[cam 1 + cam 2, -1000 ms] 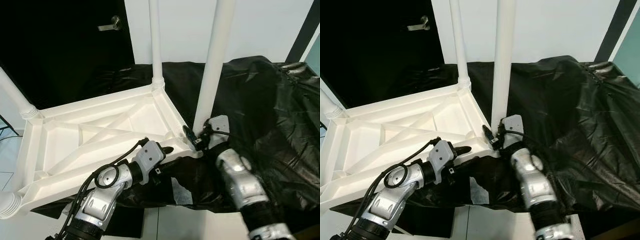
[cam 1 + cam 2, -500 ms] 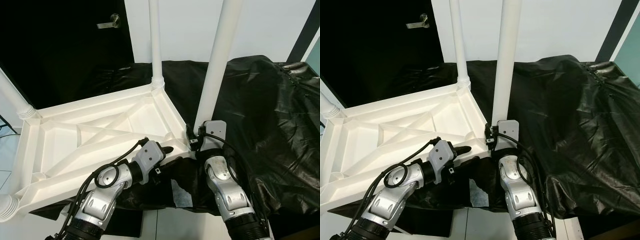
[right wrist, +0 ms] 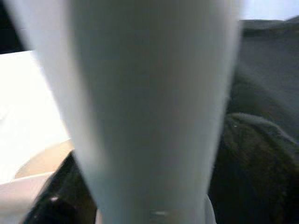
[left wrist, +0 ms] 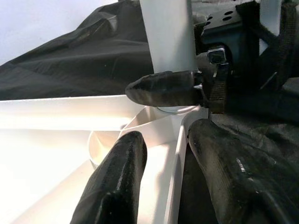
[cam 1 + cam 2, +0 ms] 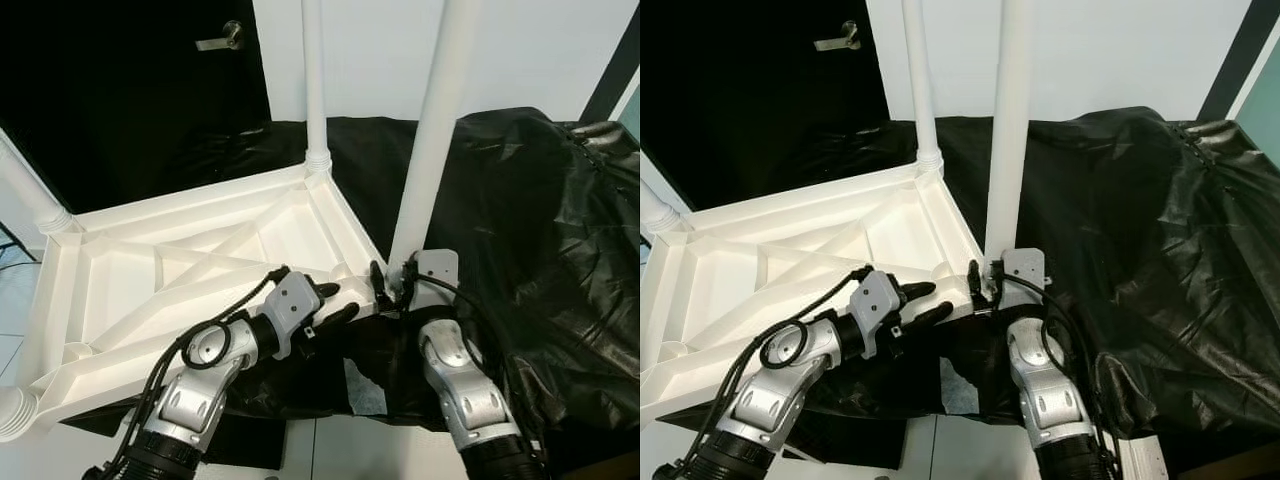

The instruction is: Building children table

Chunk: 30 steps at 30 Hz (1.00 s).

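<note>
The black sheet covers the work surface from 12 o'clock round to 4 o'clock of the head view. On it lies the table top, upside down, its ribbed underside facing up, spanning the centre out to 9 o'clock.

Legs, judged by size:
- The near leg stands upright in the corner socket at the centre of the view, just right of the midline.
- The far leg stands in the corner at 12 o'clock.
- A third leg leans out of the corner at 9 o'clock.
- A fourth leg end shows at 8 o'clock.

Handling, as a judgement: the parts look like hollow moulded plastic, so light, stiff and smooth. The round legs will slip in a loose pinch. The ribs and the rim give the firmest hold on the top. A leg is best taken low, close to its socket, where leverage is least.

The right gripper sits at the base of the near leg, one finger on each side of it, closed around the leg just above the socket. The right wrist view shows the leg between the fingers at close range.

The left gripper is at 6 o'clock of the head view. Its fingers straddle the front rim of the table top beside the same corner, one inside and one outside, narrowly parted around the rim. Whether they press on the rim cannot be told.
</note>
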Motion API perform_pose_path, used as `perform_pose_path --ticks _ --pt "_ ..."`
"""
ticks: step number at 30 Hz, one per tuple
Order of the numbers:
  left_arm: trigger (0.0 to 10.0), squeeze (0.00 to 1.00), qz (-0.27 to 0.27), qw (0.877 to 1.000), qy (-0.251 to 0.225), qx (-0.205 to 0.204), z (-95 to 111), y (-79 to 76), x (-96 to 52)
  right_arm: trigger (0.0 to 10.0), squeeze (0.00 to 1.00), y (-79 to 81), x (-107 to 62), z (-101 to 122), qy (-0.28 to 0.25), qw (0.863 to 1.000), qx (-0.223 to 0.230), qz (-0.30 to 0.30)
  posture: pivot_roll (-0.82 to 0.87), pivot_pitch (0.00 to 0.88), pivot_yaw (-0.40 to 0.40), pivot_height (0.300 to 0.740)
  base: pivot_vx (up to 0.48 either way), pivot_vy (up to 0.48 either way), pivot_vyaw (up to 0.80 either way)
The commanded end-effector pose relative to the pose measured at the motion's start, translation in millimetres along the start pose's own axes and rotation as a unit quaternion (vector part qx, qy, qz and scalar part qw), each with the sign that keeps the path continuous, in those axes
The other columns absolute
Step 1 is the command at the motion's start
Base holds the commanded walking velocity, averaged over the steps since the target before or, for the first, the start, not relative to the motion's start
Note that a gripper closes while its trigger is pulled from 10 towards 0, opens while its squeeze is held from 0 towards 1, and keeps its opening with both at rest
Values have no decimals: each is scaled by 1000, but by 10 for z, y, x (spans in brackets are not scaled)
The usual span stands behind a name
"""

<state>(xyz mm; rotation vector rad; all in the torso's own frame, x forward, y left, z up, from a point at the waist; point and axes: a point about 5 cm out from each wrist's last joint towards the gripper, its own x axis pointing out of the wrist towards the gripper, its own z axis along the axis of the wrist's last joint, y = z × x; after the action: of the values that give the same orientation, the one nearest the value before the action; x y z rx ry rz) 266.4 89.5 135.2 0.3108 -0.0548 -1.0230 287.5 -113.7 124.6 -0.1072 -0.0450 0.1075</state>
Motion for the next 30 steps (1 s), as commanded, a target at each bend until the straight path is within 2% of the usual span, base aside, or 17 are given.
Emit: perform_pose_path --ticks 1,4,5,6,8,12,14,15,17,20,21,28,30 --pt "10000 0 18 1000 9 -2 -26 0 -14 10000 1000 -8 -23 -16 5 1000 7 4 2 0 12 740 0 0 0" --pt "10000 0 19 1000 8 -4 -29 -12 -12 10000 1000 -102 -53 8 -9 999 11 42 -5 0 17 740 0 0 0" --pt "10000 0 18 1000 8 -5 -33 -11 -10 10000 0 -162 -54 10 -14 998 9 69 -13 0 20 740 0 0 0" --pt "10000 0 18 1000 8 -5 -33 -11 -10 10000 0 -162 -54 10 -14 998 9 69 -13 0 20 740 0 0 0" --pt "10000 0 17 1000 8 -4 -36 7 -5 10000 0 -262 -26 12 -18 993 5 116 -19 0 29 740 0 0 0" --pt "10000 0 18 1000 8 -4 -34 26 -3 10000 0 -307 15 26 -22 988 -3 150 -23 0 36 740 0 0 0" --pt "10000 0 15 1000 8 -1 -29 30 -1 10000 0 -319 56 39 -22 981 -9 191 -18 0 42 740 0 0 0" --pt "10000 0 15 1000 8 -1 -29 30 -1 10000 0 -319 56 39 -22 981 -9 191 -18 0 42 740 0 0 0" --pt "10000 0 14 1000 8 1 -18 32 3 10000 0 -310 95 47 -18 971 -19 237 -14 0 37 740 0 0 0" --pt "10000 0 15 1000 8 1 -16 35 5 10000 0 -301 115 52 -16 966 -23 257 -15 0 33 740 0 0 0" --pt "10000 0 16 1000 7 1 -15 38 5 10000 0 -276 146 67 -15 960 -29 279 -16 0 33 740 0 0 0" --pt "10000 0 15 1000 6 1 -14 38 11 10000 0 -218 233 106 -13 944 -45 325 -20 0 39 740 0 0 0" --pt "10000 0 12 1000 5 4 0 57 29 10000 0 -183 284 108 -12 934 -59 353 -23 0 45 740 0 0 0"
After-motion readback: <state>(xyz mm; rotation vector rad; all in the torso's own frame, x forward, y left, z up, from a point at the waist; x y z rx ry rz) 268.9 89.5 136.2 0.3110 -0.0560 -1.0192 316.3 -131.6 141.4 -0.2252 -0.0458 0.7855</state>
